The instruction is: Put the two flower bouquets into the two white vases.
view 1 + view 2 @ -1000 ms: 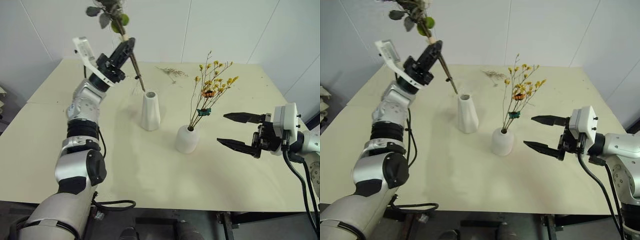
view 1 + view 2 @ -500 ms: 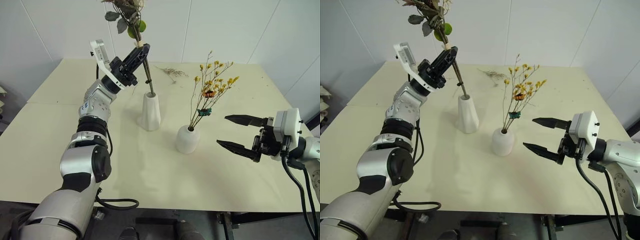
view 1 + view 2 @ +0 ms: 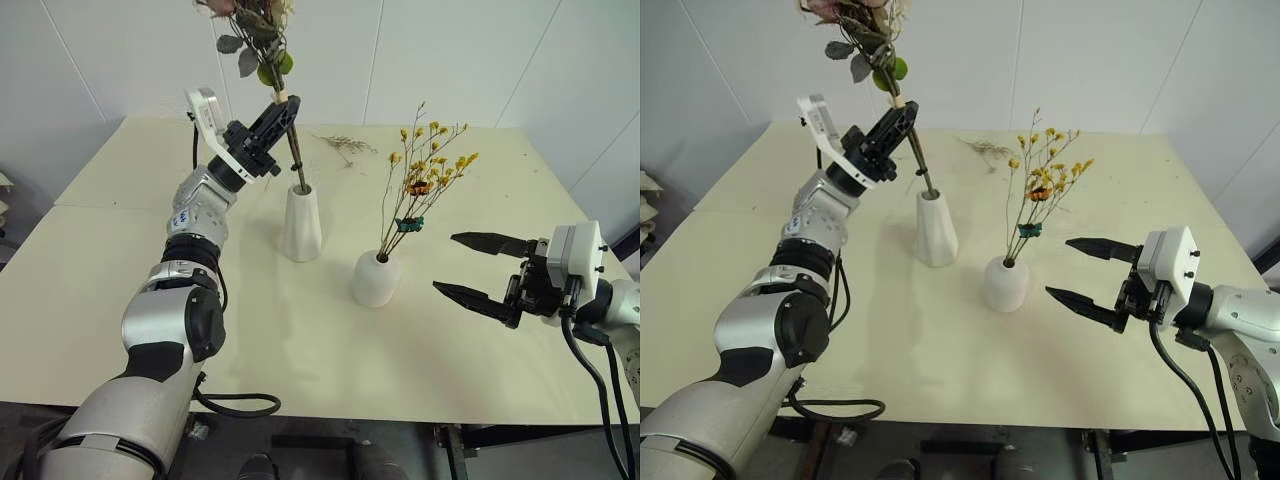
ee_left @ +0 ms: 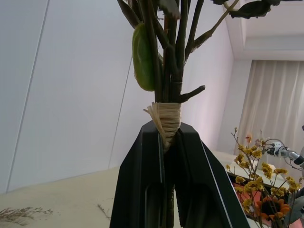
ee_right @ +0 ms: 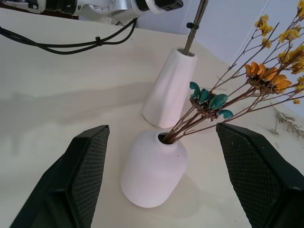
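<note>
Left gripper [image 3: 283, 112]: I have it clamped on the rose bouquet [image 3: 250, 25], stem tips entered in the tall cone vase [image 3: 300, 222] mouth; release outstanding. Right gripper [image 3: 478, 267]: jaws wide, nothing held, near the dome vase [image 3: 375, 278]. Yellow spray [image 3: 425, 170]: seated in the dome vase, done. Loose twigs [image 3: 345, 145]: far table [image 3: 90, 300] edge.

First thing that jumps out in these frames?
The left gripper, raised at the table's far side, is shut on the rose bouquet, whose stem end is in the tall vase. Right of it, the yellow spray stands in the round vase, facing the open right gripper.
</note>
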`<state>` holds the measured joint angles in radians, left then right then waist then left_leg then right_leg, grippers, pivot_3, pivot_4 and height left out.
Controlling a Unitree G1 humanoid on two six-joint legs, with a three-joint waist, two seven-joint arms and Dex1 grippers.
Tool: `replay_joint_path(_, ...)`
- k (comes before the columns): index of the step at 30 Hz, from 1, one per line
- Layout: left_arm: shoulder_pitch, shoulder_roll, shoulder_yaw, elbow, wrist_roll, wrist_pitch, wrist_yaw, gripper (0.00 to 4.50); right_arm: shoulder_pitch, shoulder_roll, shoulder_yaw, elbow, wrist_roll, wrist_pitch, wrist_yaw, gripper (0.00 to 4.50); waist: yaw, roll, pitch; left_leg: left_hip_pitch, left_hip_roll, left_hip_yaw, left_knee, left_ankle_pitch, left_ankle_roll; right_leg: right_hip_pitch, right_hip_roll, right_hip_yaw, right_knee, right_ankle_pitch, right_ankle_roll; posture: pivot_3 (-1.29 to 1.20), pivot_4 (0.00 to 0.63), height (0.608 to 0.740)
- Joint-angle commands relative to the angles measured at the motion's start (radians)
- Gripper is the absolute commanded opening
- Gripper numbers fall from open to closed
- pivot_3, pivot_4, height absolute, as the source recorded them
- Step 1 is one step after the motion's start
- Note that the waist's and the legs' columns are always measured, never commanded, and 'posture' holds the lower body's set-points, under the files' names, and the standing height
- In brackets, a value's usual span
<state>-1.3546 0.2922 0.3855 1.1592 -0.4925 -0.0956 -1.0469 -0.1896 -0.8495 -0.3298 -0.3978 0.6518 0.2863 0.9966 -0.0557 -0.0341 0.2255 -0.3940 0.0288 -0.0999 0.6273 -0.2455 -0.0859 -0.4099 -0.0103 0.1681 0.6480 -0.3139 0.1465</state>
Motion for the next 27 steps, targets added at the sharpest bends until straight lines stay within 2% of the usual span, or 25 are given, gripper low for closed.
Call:
replay_joint_path(1, -0.030, -0.001, 0.003, 0.004, 0.018, -0.044, 0.002, 0.02, 0.006, 0.006, -0.044, -0.044, 0.025, -0.003, -0.018, 3.80, 0.000, 0.000, 0.000, 0.000, 0.000, 0.000, 0.000, 0.000, 0.000, 0.000, 0.000, 0.000, 0.000, 0.000, 0.000, 0.00, 0.150, 0.740)
replay_joint_path(13, -0.008, -0.037, -0.011, 0.018, 0.052, -0.085, -0.019, 0.02, 0.037, 0.018, -0.049, -0.075, 0.032, -0.005, -0.055, 3.80, 0.001, 0.000, 0.000, -0.001, 0.000, 0.000, 0.000, 0.000, 0.000, 0.000, 0.000, 0.000, -0.001, 0.000, 0.001, 0.00, 0.150, 0.740)
replay_joint_path(27, 0.044, -0.030, -0.018, 0.035, 0.101, -0.148, 0.004, 0.02, 0.047, 0.034, -0.041, -0.090, 0.034, -0.007, -0.076, 3.80, 0.002, 0.000, 0.000, -0.001, 0.000, 0.000, 0.000, 0.000, 0.000, 0.000, 0.000, 0.000, -0.001, 0.001, 0.001, 0.00, 0.150, 0.740)
